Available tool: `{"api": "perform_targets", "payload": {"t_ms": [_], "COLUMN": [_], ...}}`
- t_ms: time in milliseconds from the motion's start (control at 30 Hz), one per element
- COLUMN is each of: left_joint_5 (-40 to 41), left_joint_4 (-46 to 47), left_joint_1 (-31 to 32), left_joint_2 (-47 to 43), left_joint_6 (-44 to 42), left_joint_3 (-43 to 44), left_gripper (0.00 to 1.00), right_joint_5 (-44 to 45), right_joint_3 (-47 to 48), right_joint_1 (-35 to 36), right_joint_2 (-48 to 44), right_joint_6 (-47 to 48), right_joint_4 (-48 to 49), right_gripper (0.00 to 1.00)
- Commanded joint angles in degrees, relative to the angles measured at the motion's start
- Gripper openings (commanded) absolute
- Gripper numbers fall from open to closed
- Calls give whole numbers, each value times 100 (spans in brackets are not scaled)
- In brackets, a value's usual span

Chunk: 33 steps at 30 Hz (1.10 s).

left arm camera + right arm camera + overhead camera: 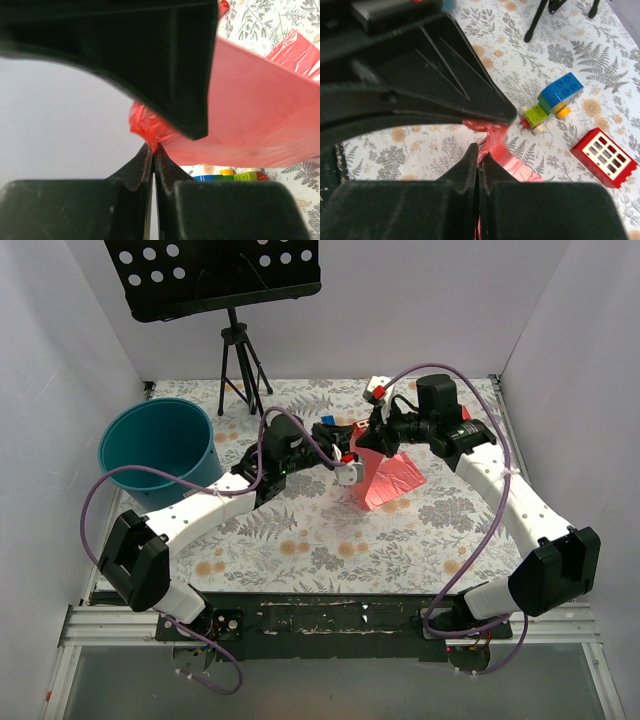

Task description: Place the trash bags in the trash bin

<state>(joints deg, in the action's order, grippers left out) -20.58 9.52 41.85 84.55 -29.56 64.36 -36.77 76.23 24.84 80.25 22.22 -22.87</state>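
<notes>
Left gripper (154,148) and right gripper (479,156) each clamp the trash bag (392,480), lifted right of the trash bin (190,476). Next: carry it over the rim.

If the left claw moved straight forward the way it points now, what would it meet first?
The thin translucent pink-red plastic bag, which the left claw pinches; behind it, probably the right claw, though depth is unclear.
</notes>
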Motion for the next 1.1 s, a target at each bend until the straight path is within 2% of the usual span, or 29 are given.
{"api": "perform_targets", "payload": {"t_ms": [0,67,167,300,433,533,633,733,933,1067], "left_joint_5": [2,-296,-587,-334,150,-16,-314,-263,449,406], "left_joint_4": [488,840,1227,1272,1245,1097,1034,1087,1115,859], "left_joint_1": [8,8,60,96,104,96,140,219,219,219], "left_joint_2": [-96,-184,-299,-177,105,97,-122,-203,236,167], "left_joint_6": [-945,-1113,-1078,-1192,-1333,-1385,-1631,-1562,-1456,-1535], "left_joint_3": [-238,-467,-556,-495,-380,-424,-704,-680,-258,-546], "left_gripper": [0,0,0,0,0,0,0,0,0,0], "right_joint_5": [-778,-753,-350,-172,-260,-217,413,1049,585,390], "right_joint_3": [515,560,683,744,701,771,946,833,534,955], "right_joint_1": [161,170,161,170,363,399,372,320,565,645], "right_joint_2": [157,306,561,711,519,430,588,755,510,369], "right_joint_6": [-576,-911,-694,-394,-630,-912,-711,-456,-648,-1008], "right_joint_4": [-16,299,179,-68,-42,160,152,108,90,239], "right_gripper": [1,1,1,1,1,1,1,1,1,1]}}
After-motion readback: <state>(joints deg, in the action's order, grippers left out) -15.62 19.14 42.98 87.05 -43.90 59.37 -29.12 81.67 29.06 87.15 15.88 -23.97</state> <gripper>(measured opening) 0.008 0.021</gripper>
